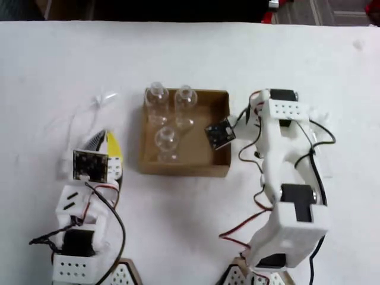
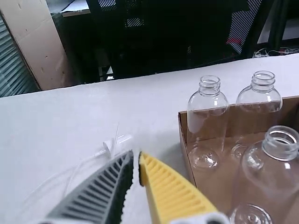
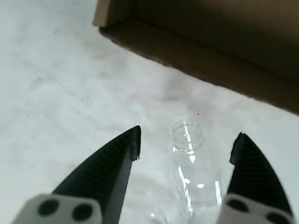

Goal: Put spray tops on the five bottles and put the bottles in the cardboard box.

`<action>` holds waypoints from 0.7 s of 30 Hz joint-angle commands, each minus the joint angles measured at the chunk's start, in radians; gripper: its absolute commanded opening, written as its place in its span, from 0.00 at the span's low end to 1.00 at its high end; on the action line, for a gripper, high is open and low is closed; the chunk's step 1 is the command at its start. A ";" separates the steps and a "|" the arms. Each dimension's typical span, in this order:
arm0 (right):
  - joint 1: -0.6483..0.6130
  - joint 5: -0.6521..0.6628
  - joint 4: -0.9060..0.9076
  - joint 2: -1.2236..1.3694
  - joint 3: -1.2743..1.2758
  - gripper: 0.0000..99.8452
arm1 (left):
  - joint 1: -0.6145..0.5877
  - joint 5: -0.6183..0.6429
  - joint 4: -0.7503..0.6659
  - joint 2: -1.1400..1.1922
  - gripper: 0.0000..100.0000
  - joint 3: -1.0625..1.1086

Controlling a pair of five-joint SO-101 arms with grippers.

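The cardboard box (image 1: 184, 169) sits mid-table and holds three clear bottles (image 1: 167, 142) without tops; they also show as a bottle (image 2: 208, 100), a second (image 2: 259, 95) and a third (image 2: 275, 158) inside the box wall (image 2: 184, 135). A clear spray top (image 1: 101, 102) with its thin tube lies left of the box, just beyond my left gripper (image 2: 136, 161), whose grey and yellow fingers are shut with nothing between them. My right gripper (image 3: 188, 136) stands open around another topless bottle (image 3: 194, 172) on the table beside the box's outer wall (image 3: 210, 65).
The right arm (image 1: 285, 154) stretches along the box's right side and covers the table there. The left arm (image 1: 83, 196) stands at the front left. The white table's far edge (image 2: 140, 77) borders a dark room.
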 commanded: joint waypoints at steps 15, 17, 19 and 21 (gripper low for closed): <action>0.021 0.018 -0.028 0.117 -0.129 0.29 | 0.013 -0.011 -0.032 -0.012 0.02 -0.003; 0.021 0.018 -0.048 0.124 -0.123 0.29 | 0.013 -0.011 -0.032 -0.012 0.02 -0.003; 0.022 0.018 -0.064 0.127 -0.120 0.29 | 0.013 -0.011 -0.032 -0.012 0.02 -0.003; 0.036 0.018 -0.064 0.137 -0.124 0.29 | 0.013 -0.011 -0.032 -0.012 0.02 -0.003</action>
